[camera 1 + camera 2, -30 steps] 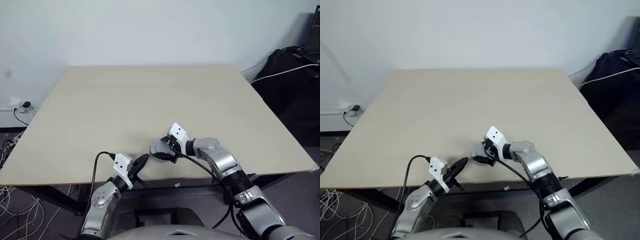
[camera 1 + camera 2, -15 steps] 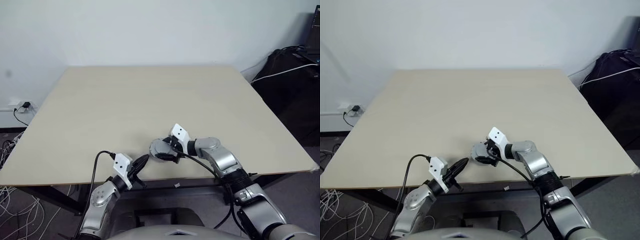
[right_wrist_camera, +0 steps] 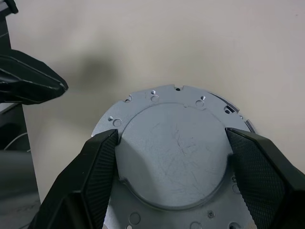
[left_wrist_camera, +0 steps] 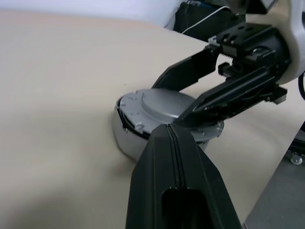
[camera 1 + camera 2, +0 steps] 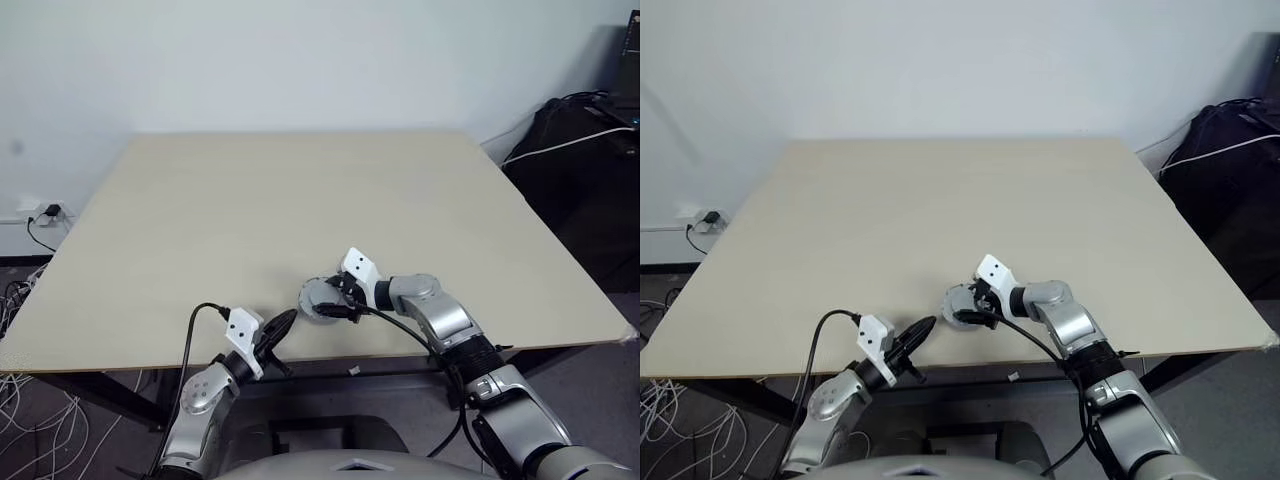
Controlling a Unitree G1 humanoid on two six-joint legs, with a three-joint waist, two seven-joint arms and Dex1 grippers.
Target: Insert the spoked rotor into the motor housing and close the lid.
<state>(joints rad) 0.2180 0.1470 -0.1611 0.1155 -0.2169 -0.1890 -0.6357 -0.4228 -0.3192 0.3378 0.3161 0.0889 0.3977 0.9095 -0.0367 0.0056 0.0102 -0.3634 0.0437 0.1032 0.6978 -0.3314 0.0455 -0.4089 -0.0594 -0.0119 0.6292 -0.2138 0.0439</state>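
Right wrist view is showing the right end effector [image 3: 171, 143] with its two black fingers [image 3: 97, 167] sitting on either side of a round grey metal part, the lid [image 3: 174, 157]; the fingers are standing wide, right at the raised round middle of the lid, one on each side; I cannot tell if they are squeezing it or only touching it; the lid is lying flat with its smooth, scratched side facing up, and small holes are dotting its edge; the lid is resting near the front edge of the desk [image 5: 300, 200]; a second ago the lid was tipped up and lifted a little in the same fingers, and now it is sitting lower and flatter on the motor housing, in about the same spot; the right arm is staying in nearly the same place.

Left wrist view is showing the left end effector [image 4: 170, 131] with its fingers pressed tight together, holding nothing; it is pointing at the lid from just beside it, not touching it; it is sitting where it was a second ago.
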